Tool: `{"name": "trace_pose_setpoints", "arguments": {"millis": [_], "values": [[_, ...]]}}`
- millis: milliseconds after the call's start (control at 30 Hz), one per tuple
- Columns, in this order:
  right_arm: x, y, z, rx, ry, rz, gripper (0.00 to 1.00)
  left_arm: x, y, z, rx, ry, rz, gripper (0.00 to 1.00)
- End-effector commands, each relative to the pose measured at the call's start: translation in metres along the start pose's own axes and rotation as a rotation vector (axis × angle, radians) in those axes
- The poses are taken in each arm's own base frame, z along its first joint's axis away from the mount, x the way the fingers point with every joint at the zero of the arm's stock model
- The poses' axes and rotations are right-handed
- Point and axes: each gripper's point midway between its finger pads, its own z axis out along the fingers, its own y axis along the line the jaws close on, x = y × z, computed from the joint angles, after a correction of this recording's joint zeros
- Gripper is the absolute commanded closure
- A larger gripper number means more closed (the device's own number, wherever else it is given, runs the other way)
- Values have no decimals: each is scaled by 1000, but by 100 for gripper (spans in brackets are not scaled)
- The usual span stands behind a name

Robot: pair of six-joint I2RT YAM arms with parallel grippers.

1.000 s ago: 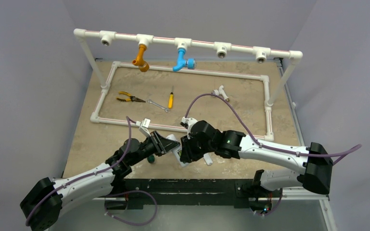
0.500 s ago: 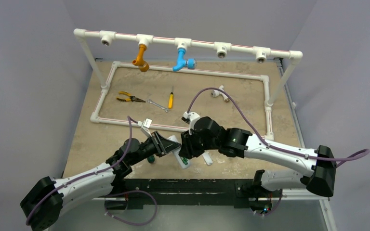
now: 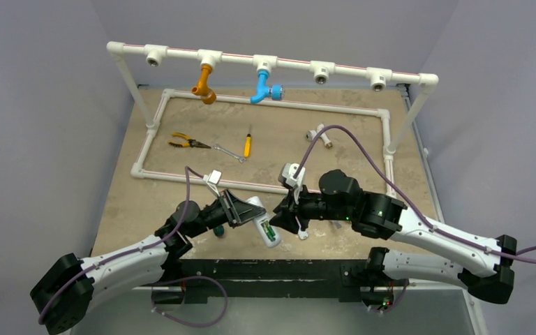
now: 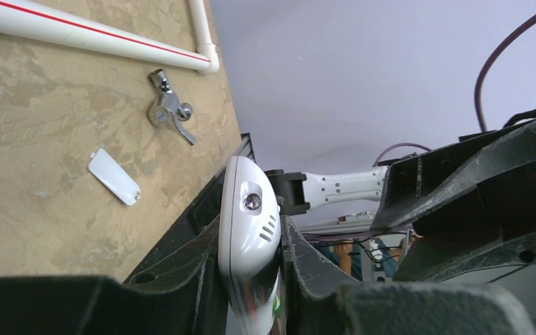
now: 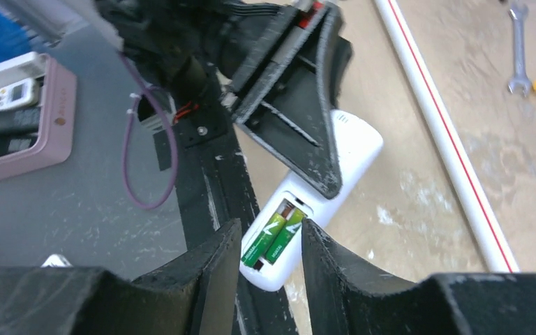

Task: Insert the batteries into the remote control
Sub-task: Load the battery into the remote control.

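My left gripper [image 3: 248, 209] is shut on the white remote control [image 3: 264, 225] and holds it above the table's near edge. It grips the end away from the battery recess. Two green batteries [image 3: 268, 229] lie side by side in the open recess, clearest in the right wrist view [image 5: 273, 241]. My right gripper [image 3: 285, 209] is open and empty, just right of the remote. In its own view [image 5: 271, 230] the recess shows between the fingers, farther off. In the left wrist view the remote's front end [image 4: 250, 223] is clamped between the fingers [image 4: 202, 265].
The small white cover plate [image 3: 300, 231] lies on the table right of the remote, but left of it in the left wrist view [image 4: 114, 176]. A chrome fitting [image 4: 169, 108] lies beyond it. A yellow-handled screwdriver [image 3: 218, 230], pliers [image 3: 185, 142], wrench [image 3: 229, 151], tee fitting [image 3: 317, 134] and pipe frame [image 3: 265, 105] are around.
My right arm has drawn back to the right, away from the remote. The recess with the green batteries is now uncovered. The left gripper has kept the remote in place.
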Motion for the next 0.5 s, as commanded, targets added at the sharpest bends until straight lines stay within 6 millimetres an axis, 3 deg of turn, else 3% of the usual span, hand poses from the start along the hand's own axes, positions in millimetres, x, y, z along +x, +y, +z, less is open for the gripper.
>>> {"name": "trace_pose_setpoints", "arguments": {"millis": [0,133,300,467], "values": [[-12,35,-9,-237,-104,-226,63,-3,-45,-2,159,8,-34,100],[-10,49,-11,-341,-100,-334,64,-3,-46,-2,166,13,-49,100],[-1,51,-2,-407,-42,-415,66,-2,-47,-2,170,16,-41,100],[6,58,-7,-548,-59,-465,67,-2,-44,-3,160,10,-36,100]]}}
